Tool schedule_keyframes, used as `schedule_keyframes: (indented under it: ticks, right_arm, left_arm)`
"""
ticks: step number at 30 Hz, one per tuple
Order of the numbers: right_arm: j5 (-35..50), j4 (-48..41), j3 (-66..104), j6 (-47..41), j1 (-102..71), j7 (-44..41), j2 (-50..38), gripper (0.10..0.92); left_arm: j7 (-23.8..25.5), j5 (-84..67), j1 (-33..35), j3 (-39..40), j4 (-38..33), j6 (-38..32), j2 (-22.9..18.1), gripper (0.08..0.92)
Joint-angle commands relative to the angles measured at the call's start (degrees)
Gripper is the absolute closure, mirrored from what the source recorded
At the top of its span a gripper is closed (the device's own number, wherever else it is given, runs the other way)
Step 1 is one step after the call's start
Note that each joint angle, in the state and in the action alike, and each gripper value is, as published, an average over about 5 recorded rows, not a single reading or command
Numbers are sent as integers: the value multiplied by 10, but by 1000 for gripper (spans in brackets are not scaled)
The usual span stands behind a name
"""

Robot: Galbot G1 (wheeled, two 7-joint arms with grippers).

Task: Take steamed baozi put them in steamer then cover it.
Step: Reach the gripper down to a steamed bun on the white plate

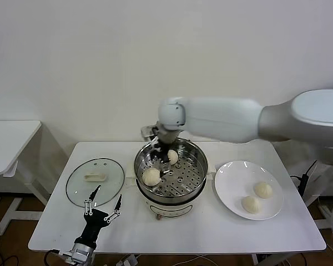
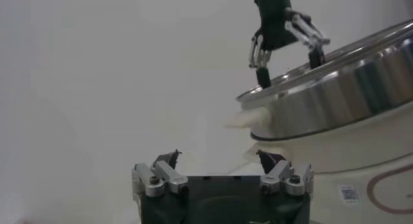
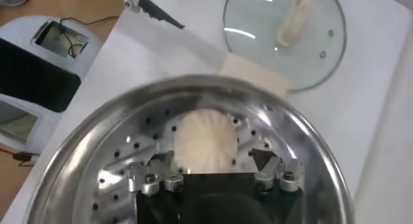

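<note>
Hovering: my right gripper (image 1: 165,157) hangs inside the steamer (image 1: 194,183), over the rear part of its perforated tray.
Right fingers: spread apart, nothing between them; in the right wrist view the fingertips (image 3: 263,158) flank a baozi without touching it.
Bun under right gripper: a baozi (image 3: 205,140) sits released on the tray, just below my open fingers.
Buns in steamer: two, one toward the front-left (image 1: 151,176) and one at the rear (image 1: 172,156), apart from each other.
Buns on plate: two more (image 1: 263,189) (image 1: 251,204) lie near each other on the white plate (image 1: 230,183), on my right of the steamer.
Cover: glass lid (image 1: 77,185) lies flat on the table (image 1: 211,227), on my left of the steamer, handle up.
Left gripper: held well above the table's near edge, just in front of the cover, fingers spread and empty.
</note>
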Motion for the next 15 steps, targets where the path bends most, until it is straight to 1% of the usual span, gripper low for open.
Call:
schedule_keyframes:
  ticks: [1, 5, 8, 15]
  right_arm:
    - [-16, 107, -36, 36, 127, -43, -211, 203]
    - [-43, 120, -83, 66, 148, -47, -302, 203]
    - [-71, 120, -105, 80, 137, -51, -355, 203]
    - [-123, 106, -130, 91, 58, -47, -421, 203]
  left_arm:
    - [-1, 1, -2, 3, -1, 2, 2, 177]
    - [-5, 0, -2, 7, -5, 5, 2, 177]
    - [-8, -1, -4, 8, -5, 7, 2, 177]
    - [-11, -1, -5, 7, -7, 14, 0, 177]
